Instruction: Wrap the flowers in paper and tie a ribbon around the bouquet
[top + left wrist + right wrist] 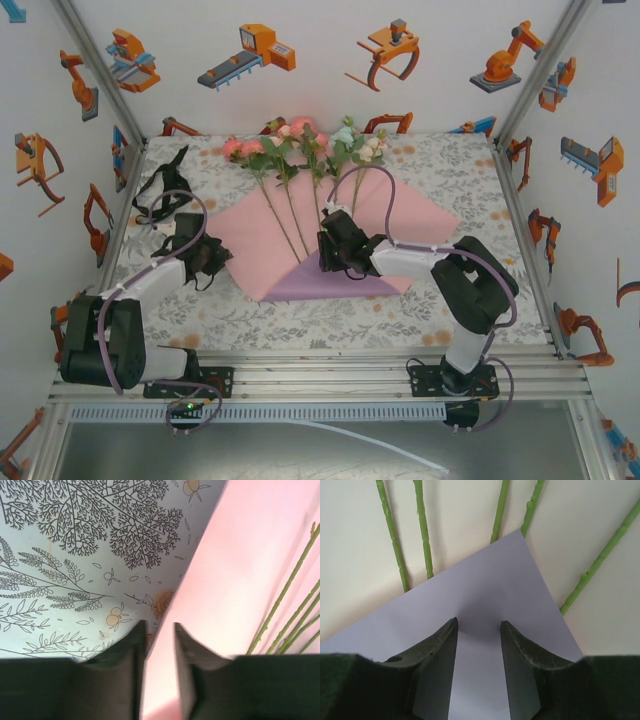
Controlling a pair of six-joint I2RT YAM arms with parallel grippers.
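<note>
Flowers [300, 150] lie fanned across the paper [250, 235], blooms past its far edge and thin green stalks [422, 530] running down its pale pink face toward the near corner. That corner is folded up over the stalk ends, showing a lilac flap [320, 285] that comes to a point among the stalks in the right wrist view [490, 580]. The right fingers [326, 264] hang over this flap, and the wrist view shows them clearly apart [447, 635] with bare lilac between them; whether their tips touch the paper I cannot tell. The left fingers [218, 262] are at the paper's left edge. Seen from the left wrist they stand a narrow gap apart [137, 635], one over the patterned worktop [75, 555] and the other over the pink sheet, the edge running into the gap, with stalks [285, 595] further in on the paper. The black ribbon [165, 190] lies in a loose heap on the worktop, left of the paper and well apart from it.
</note>
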